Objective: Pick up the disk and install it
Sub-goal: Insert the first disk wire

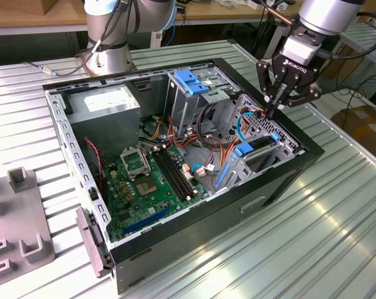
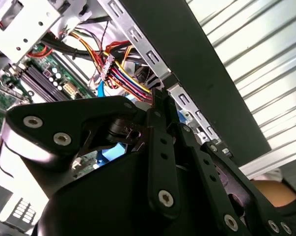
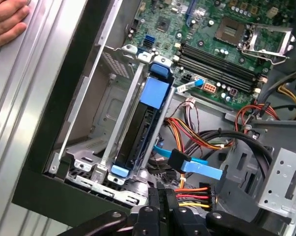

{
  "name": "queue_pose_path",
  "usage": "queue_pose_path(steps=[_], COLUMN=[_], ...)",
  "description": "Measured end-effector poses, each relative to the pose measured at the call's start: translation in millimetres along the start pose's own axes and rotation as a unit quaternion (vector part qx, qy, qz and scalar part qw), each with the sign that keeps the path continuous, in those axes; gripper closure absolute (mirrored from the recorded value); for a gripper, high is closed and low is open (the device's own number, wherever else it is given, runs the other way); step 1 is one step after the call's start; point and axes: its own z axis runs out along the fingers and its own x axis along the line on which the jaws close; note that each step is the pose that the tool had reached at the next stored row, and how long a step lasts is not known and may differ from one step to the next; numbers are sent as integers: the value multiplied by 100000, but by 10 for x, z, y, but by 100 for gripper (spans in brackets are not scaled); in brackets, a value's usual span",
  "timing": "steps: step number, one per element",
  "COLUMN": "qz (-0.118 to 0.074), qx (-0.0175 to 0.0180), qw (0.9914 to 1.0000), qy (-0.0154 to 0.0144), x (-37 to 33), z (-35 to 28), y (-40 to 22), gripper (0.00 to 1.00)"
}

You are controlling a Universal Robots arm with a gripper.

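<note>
The disk (image 3: 138, 132) is sitting on edge in a metal bay inside an open computer case (image 1: 281, 180), close to the case's side wall. In the first wrist view it is showing as a dark slab between two silver bracket walls, with a blue plastic rail tab (image 3: 155, 91) at one end and a smaller blue clip at the other. In the exterior view the same disk (image 1: 262, 144) is lying low in the bay at the exterior view's right end of the case, blue rails showing along its edges. Judging from this, the disk is already seated, or very nearly seated, in its slot, so the picking up and most of the installing appear to be done; whether it is fully latched cannot be told.

The gripper (image 1: 276, 111) is hanging just above that end of the case, over the bundle of coloured cables (image 3: 194, 191) beside the bay. Its black fingers (image 1: 270, 93) are drawn together to a narrow point and are holding a power cable connector; it is apart from the disk.

A blue data cable (image 3: 197, 167) is lying loose near the disk's end, and it is unclear whether any cable is plugged into the disk. Further in, the green motherboard (image 1: 147, 180) is covering the case floor, a blue-topped drive cage (image 1: 191, 84) is standing upright, and a grey power supply (image 1: 103, 109) is filling the far corner. A person's hand (image 3: 8, 22) is resting on the ribbed metal table (image 1: 337, 230) outside the case.
</note>
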Motion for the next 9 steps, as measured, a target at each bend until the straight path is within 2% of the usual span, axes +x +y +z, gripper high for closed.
queue_pose_path(steps=[3, 6, 9], qz=[2005, 2426, 4955], qx=[-29, -35, -64], qw=[99980, 99971, 99877], qy=[-8, -26, -40], x=[0, -18, -19], z=[6, 10, 19], y=[0, 50, 51], gripper=[83, 83, 83])
